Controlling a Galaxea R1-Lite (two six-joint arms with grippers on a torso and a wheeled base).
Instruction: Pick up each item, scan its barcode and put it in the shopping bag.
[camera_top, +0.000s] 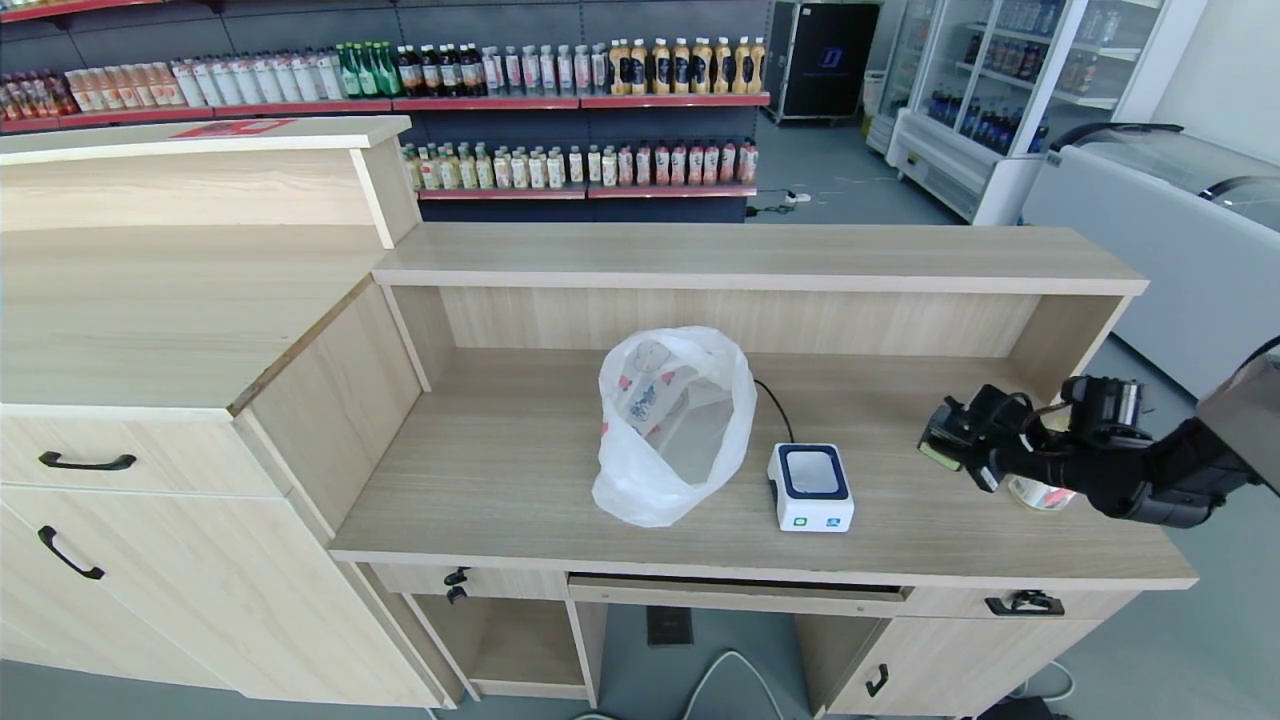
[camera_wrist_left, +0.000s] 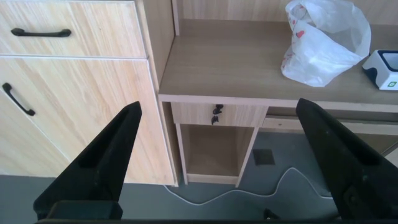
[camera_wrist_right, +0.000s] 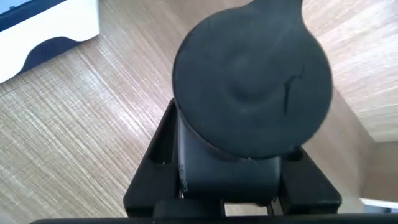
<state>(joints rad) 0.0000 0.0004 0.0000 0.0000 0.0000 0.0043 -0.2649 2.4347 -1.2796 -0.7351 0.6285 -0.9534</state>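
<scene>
- Nothing sits inside the crumpled white plastic shopping bag (camera_top: 690, 470).
- Right claw (camera_top: 945, 448), at 3 o'clock of the white box scanner (camera_top: 811, 486), clamps a black round-topped container (camera_wrist_right: 252, 93); scan and bagging likely pending.
- Left claw (camera_wrist_left: 219, 104) hangs open, empty.

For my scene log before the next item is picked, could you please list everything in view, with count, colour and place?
white translucent plastic shopping bag: one, white, middle of counter, mouth open, nothing inside.
white box-shaped barcode scanner: one, white with dark-blue window frame, on counter beside the bag, on its right.
thin black cable: one, black, from scanner back behind bag.
pale round container: one, whitish, counter's right end, partly hidden under right arm.
black round object: one, black, close before right wrist camera; identity unclear.
light wooden counter: one, pale wood, centre.
drink bottles: many, mixed colours, shelves behind.
left end effector: one, black, open, low before the counter's left cabinets.
right end effector: one, black, above counter's right end.
</scene>
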